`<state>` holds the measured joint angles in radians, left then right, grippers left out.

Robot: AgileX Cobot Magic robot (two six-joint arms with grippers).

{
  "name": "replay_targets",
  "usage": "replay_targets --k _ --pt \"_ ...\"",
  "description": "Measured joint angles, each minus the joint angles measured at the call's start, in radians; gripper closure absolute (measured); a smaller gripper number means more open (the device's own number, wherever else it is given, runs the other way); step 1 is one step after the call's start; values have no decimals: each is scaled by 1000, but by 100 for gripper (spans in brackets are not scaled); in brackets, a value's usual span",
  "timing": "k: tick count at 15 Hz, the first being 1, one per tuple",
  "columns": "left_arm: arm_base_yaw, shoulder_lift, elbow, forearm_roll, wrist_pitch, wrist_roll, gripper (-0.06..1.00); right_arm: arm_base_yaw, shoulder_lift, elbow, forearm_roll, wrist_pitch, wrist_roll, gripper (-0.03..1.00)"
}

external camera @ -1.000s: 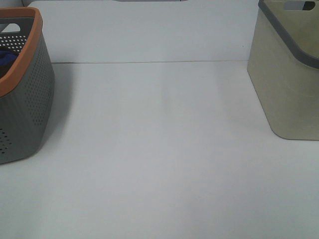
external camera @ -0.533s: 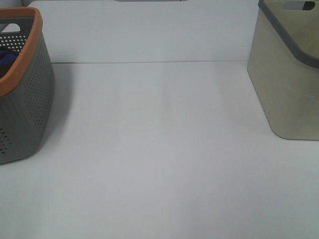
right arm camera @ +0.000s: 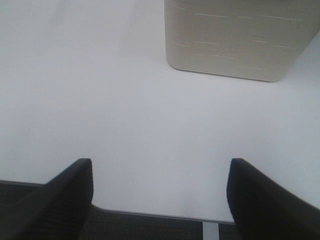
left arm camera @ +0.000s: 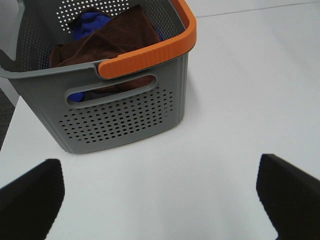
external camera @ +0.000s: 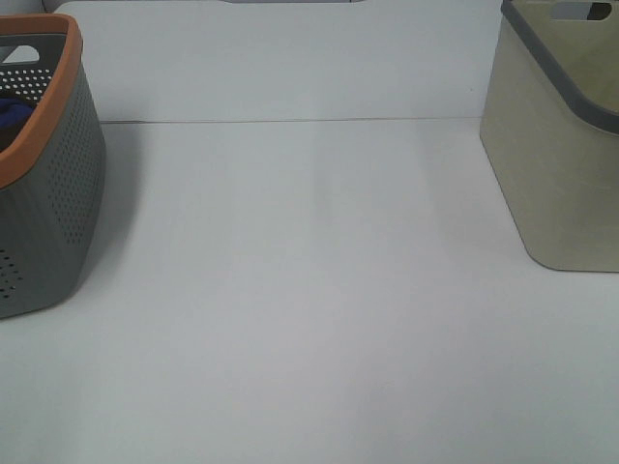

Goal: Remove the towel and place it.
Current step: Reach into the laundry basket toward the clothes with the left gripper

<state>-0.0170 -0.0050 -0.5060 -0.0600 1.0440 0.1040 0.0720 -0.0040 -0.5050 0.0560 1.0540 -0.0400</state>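
Note:
The dark brown towel (left arm camera: 107, 40) lies crumpled inside a grey perforated basket with an orange rim (left arm camera: 150, 55), on top of blue fabric (left arm camera: 90, 22). In the exterior high view only the basket (external camera: 44, 193) at the far left and a bit of blue fabric (external camera: 12, 114) and of the towel show. My left gripper (left arm camera: 160, 192) is open and empty, a short way in front of the basket. My right gripper (right arm camera: 160, 195) is open and empty, over the table's near edge. Neither arm shows in the exterior high view.
A beige basket with a grey rim (external camera: 566, 145) stands at the right of the white table (external camera: 309, 290); it also shows in the right wrist view (right arm camera: 240, 37). The table's front edge (right arm camera: 150, 212) lies under my right gripper.

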Motion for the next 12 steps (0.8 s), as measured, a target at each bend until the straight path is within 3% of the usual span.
replay_targets --k 12 --pt "0 0 0 0 0 0 -5 0 0 0 0 0 0 22"
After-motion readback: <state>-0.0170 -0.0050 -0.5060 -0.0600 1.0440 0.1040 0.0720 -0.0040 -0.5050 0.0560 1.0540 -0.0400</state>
